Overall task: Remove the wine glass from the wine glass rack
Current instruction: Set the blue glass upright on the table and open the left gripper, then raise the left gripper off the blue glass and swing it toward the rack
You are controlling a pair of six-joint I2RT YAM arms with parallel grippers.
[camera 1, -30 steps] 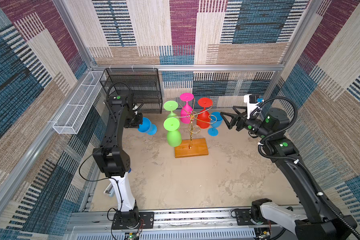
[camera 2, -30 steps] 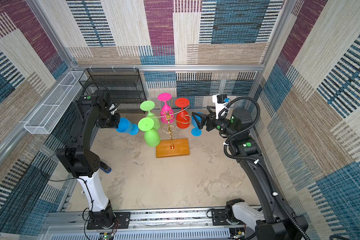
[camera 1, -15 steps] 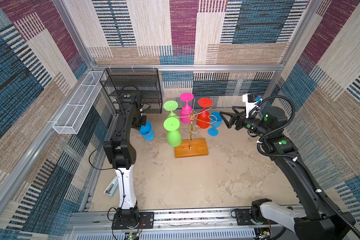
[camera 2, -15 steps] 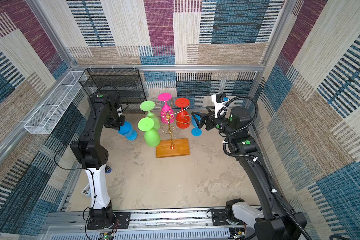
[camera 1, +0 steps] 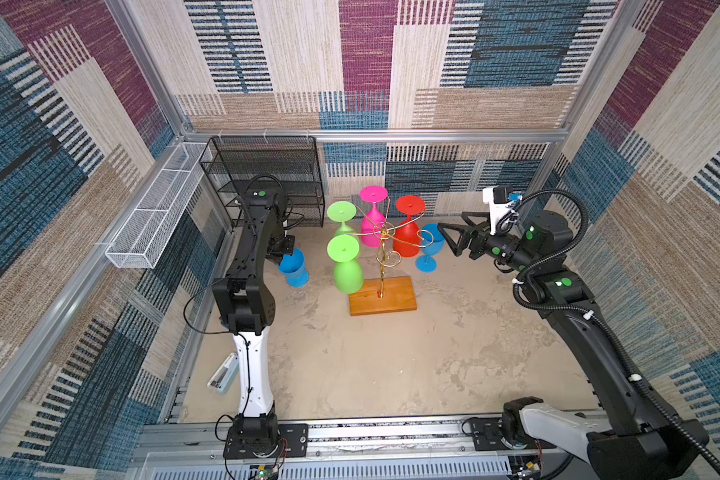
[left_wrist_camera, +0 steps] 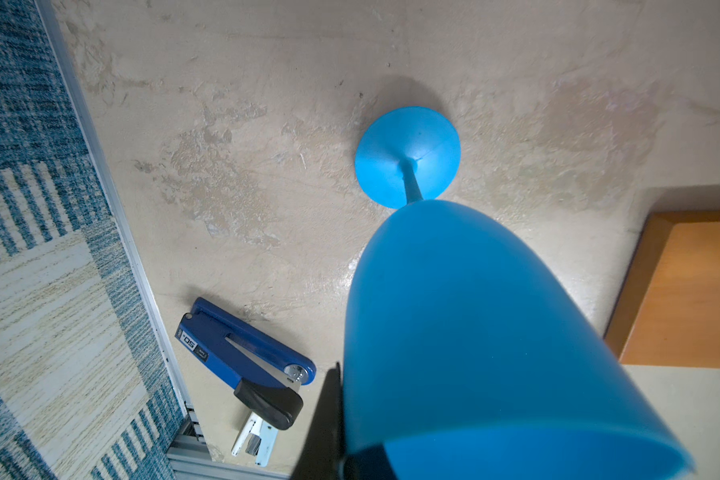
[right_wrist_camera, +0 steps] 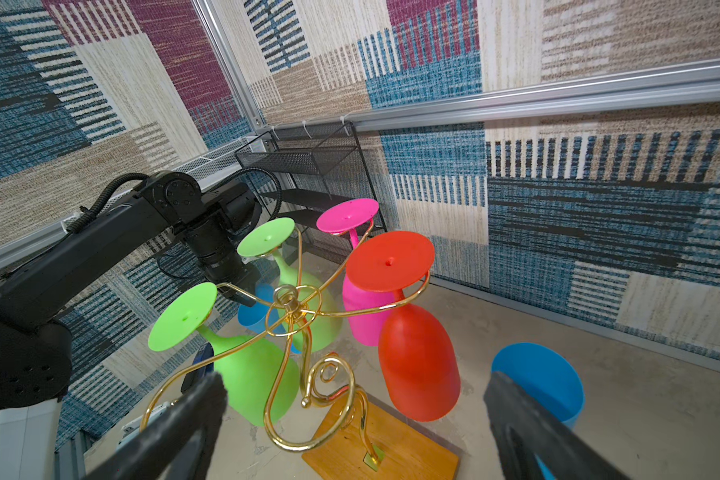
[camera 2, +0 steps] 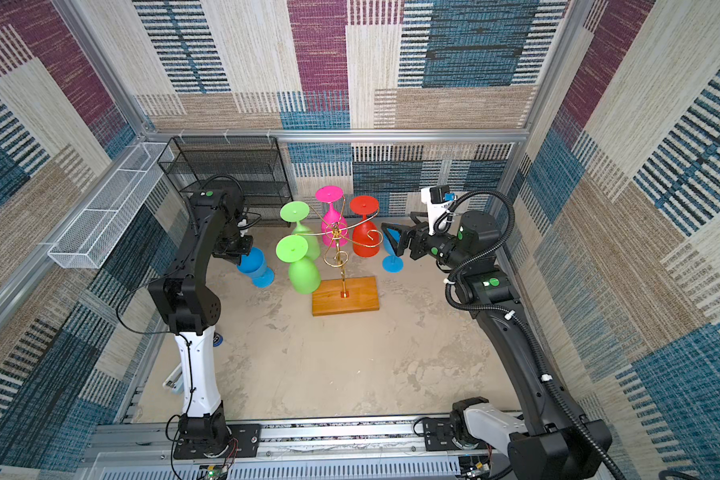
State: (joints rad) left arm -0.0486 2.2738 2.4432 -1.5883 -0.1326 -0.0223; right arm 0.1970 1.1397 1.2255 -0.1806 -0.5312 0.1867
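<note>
Four glasses point(camera 1: 347, 274) hang from the gold-wire rack point(camera 1: 385, 249), left tool point(camera 1: 284, 253) clamping a blue glass point(camera 1: 295, 272), right tool point(camera 1: 449, 228) spread.

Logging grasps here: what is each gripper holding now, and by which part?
The left gripper holds a blue wine glass by the rim of its bowl. The right gripper is open, holding nothing.

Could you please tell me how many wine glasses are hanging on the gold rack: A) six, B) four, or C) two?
B: the near green glass, far green glass, pink glass and red glass hang upside down from the wine glass rack.
</note>
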